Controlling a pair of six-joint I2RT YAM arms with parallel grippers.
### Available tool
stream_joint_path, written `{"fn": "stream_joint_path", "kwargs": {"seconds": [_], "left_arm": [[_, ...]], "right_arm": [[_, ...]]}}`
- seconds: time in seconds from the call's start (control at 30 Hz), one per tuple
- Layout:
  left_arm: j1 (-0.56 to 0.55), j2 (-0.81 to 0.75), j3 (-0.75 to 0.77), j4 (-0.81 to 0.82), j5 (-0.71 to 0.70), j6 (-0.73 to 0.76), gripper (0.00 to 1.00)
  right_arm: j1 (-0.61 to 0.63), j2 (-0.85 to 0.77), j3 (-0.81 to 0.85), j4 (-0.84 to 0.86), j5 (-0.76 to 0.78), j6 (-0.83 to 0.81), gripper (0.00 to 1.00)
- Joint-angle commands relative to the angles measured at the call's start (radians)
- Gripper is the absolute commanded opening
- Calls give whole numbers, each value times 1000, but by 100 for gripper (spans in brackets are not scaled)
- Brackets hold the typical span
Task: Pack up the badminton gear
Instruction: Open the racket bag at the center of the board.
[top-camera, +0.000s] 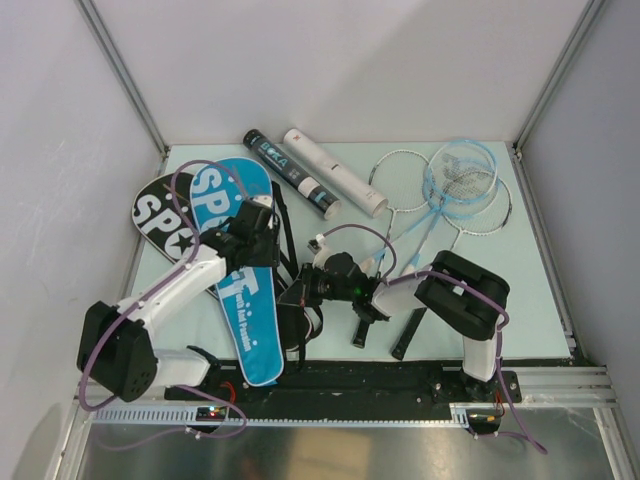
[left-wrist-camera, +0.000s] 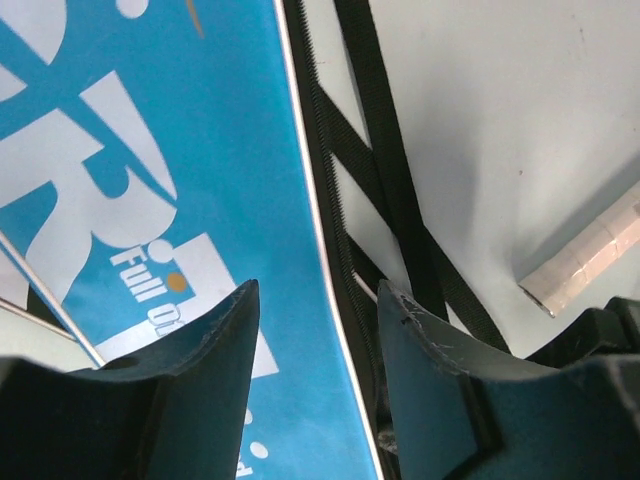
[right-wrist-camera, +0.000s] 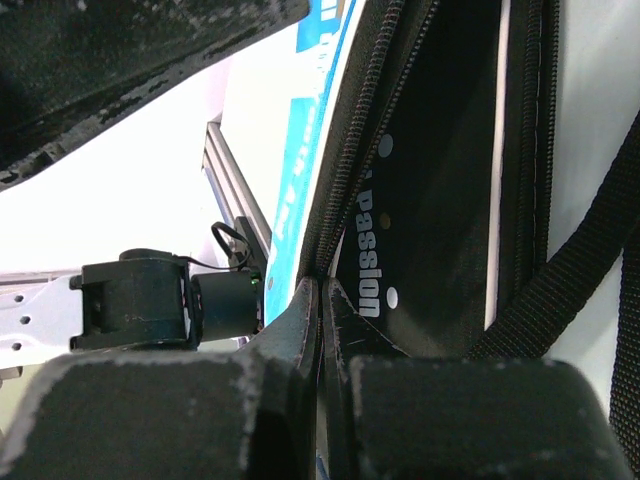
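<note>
The blue bag lies lengthwise on the bench, on its 9 o'clock side, with the wide end pointing to 12 and the narrow end to 6. The black bag sits partly under it, at the blue one's 10 o'clock, with its wide end showing there and its narrow end coming out at 4 o'clock.

The left pincer hangs over the blue bag's 3 o'clock edge. In the left wrist view its fingers stand apart and empty, one over the printed blue face and one over the black strap beside the zip.

The right pincer reaches in from 3 o'clock to the same edge, lower down. In the right wrist view its tips are pressed together on the bag's zip edge, where the two lines of teeth run into them. Above the tips the bag gapes a little. The black surface with white lettering beside it is the outside of the black bag underneath, and I cannot tell whether the blue one holds anything.

At 12 o'clock the black tube and the white tube lie side by side and slanted; their contents are not visible. The rackets lie outside both bags, heads overlapping at 1 to 2 o'clock and two black handles pointing toward 6.
</note>
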Motion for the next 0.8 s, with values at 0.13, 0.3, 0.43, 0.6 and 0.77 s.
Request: {"fn": "stream_joint_path", "kwargs": {"seconds": [0.13, 0.3, 0.43, 0.6, 0.77], "left_arm": [[-44, 125, 82, 19, -91, 44, 56], [-46, 182, 98, 11, -136, 57, 53], [-51, 205, 101, 0, -179, 63, 49], [-63, 218, 114, -19, -223, 68, 44], [-68, 217, 127, -36, -250, 69, 40]], "right_arm": [[19, -41, 29, 30, 26, -14, 0], [19, -47, 29, 27, 30, -18, 0], [17, -52, 29, 15, 30, -26, 0], [17, -49, 29, 16, 28, -25, 0], [12, -44, 29, 16, 25, -24, 0]]}}
